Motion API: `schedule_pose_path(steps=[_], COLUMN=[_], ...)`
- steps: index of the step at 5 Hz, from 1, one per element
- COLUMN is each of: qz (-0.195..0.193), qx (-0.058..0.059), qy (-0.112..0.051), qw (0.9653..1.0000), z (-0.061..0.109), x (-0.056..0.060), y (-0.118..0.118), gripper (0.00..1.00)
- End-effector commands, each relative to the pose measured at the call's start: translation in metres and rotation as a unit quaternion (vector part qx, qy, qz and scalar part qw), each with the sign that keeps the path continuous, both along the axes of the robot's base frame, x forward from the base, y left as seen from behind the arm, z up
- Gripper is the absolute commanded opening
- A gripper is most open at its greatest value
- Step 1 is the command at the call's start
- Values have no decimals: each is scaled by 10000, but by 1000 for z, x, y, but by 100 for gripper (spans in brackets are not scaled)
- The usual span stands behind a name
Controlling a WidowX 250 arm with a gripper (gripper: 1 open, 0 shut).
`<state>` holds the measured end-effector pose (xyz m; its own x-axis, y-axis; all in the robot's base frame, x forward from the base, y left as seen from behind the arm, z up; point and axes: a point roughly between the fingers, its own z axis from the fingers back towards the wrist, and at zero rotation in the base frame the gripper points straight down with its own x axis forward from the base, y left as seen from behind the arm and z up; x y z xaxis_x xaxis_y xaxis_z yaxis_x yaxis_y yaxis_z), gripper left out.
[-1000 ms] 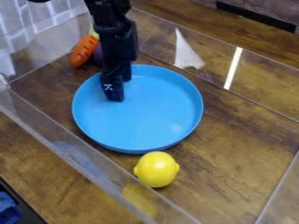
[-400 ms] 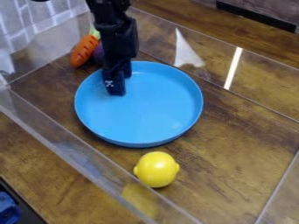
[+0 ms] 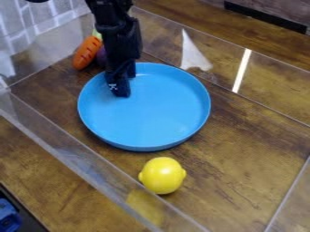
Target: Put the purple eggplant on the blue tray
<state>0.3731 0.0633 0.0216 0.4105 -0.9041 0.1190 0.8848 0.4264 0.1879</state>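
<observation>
Well, the blue tray [image 3: 145, 109] sits in the middle of the wooden table [image 3: 260, 136], inside a clear-walled enclosure, and everything else can be placed from it. The black gripper [image 3: 118, 88] hangs nearly straight down over the tray's far-left part, its tip low over the tray floor just inside the rim there. From this angle the jaws merge into one dark block, so I cannot tell how wide they stand, nor whether anything is between them. The purple eggplant [image 3: 103, 54] shows only as a sliver of dark purple just beyond the tray's far-left rim, peeking out from behind the arm's left edge; most of it is hidden by the arm, so it lies behind and above the claw in the view, outside the tray rather than in it. Whether the claw touches it I cannot tell. An orange carrot [image 3: 85, 53] with a green top lies just beside that purple sliver, farther out from the tray's rim. A yellow lemon [image 3: 161, 175] rests on the wood off the tray's near edge, clear of the rim.
</observation>
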Motion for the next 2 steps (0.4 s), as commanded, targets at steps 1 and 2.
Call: schedule_pose_path(steps=[1,2], qz=[314,466], qx=[19,27], qy=[200,224], qw=[9993,9987], z=[-12,-14], x=[-15,-20], y=[7,3], gripper=[100,100])
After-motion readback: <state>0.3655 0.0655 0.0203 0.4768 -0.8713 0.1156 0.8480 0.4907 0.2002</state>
